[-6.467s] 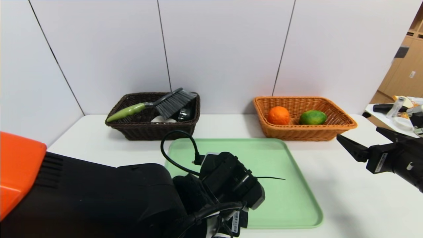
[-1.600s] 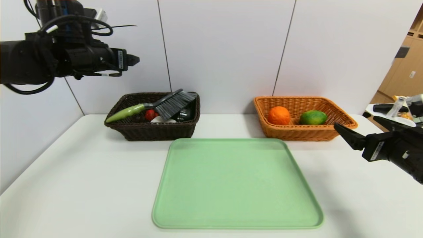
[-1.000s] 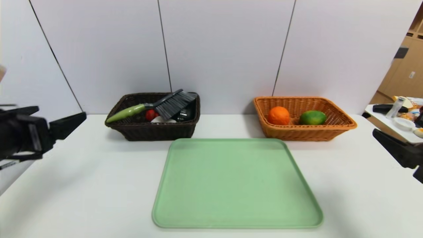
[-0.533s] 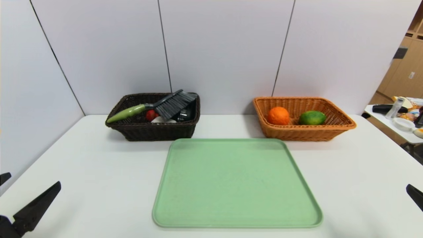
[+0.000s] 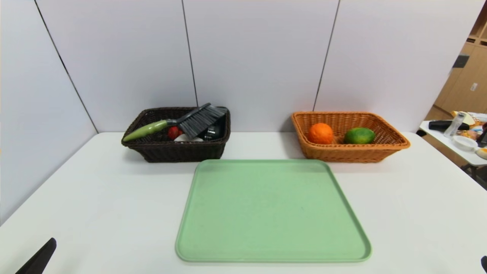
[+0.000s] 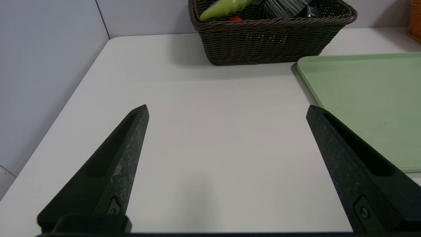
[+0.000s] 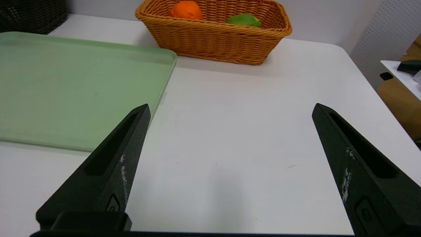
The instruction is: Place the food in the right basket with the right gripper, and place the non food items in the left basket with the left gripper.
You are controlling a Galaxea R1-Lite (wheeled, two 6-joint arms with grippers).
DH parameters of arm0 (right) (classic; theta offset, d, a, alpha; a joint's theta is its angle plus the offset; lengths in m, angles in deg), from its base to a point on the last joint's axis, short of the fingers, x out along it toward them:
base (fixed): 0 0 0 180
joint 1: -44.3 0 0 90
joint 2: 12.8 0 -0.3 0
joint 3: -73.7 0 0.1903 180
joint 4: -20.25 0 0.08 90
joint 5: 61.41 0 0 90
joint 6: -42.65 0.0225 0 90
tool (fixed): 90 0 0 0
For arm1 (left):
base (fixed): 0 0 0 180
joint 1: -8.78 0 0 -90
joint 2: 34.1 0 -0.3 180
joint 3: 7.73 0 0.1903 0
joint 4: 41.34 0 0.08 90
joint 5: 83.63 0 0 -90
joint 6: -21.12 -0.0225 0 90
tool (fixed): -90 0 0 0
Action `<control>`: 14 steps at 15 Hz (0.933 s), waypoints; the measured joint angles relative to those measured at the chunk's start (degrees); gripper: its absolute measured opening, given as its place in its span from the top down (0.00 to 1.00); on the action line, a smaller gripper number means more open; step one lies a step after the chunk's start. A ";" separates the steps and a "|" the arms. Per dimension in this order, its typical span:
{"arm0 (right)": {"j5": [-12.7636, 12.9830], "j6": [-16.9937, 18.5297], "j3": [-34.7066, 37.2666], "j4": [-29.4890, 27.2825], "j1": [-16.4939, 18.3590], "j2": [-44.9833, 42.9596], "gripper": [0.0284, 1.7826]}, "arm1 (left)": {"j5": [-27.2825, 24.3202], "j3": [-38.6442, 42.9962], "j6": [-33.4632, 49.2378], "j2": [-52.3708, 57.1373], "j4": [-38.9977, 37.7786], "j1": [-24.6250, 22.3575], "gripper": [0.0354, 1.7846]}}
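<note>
The dark brown left basket (image 5: 175,150) at the back left holds the green-handled brush (image 5: 182,122), the red toy (image 5: 174,132), the white bar (image 5: 188,138) and the black-handled cup (image 5: 213,132). The orange-tan right basket (image 5: 342,152) at the back right holds the orange (image 5: 320,133) and the green fruit (image 5: 359,135). My left gripper (image 6: 227,113) is open and empty, low at the table's front left; one fingertip (image 5: 40,258) shows in the head view. My right gripper (image 7: 230,110) is open and empty at the front right.
A light green tray (image 5: 272,209) lies empty in the middle of the white table (image 5: 114,198). A side table (image 5: 462,142) with small items stands off to the right. White wall panels close the back and left.
Both arms have dropped down and back toward the table's front corners, almost leaving the head view. The baskets and their contents have not moved.
</note>
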 joint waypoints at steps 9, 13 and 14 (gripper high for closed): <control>-4.41 -0.37 -3.64 -12.85 0.28 -16.68 0.05 | -2.82 -2.32 -5.41 14.73 7.25 -0.18 0.06; -4.35 -0.94 -3.06 -12.85 0.30 -18.03 0.05 | -2.91 0.28 -9.65 21.53 11.79 0.66 0.06; -4.32 -1.49 -2.23 -12.80 0.30 -18.10 0.05 | -2.69 0.69 -10.50 22.91 13.15 0.89 0.06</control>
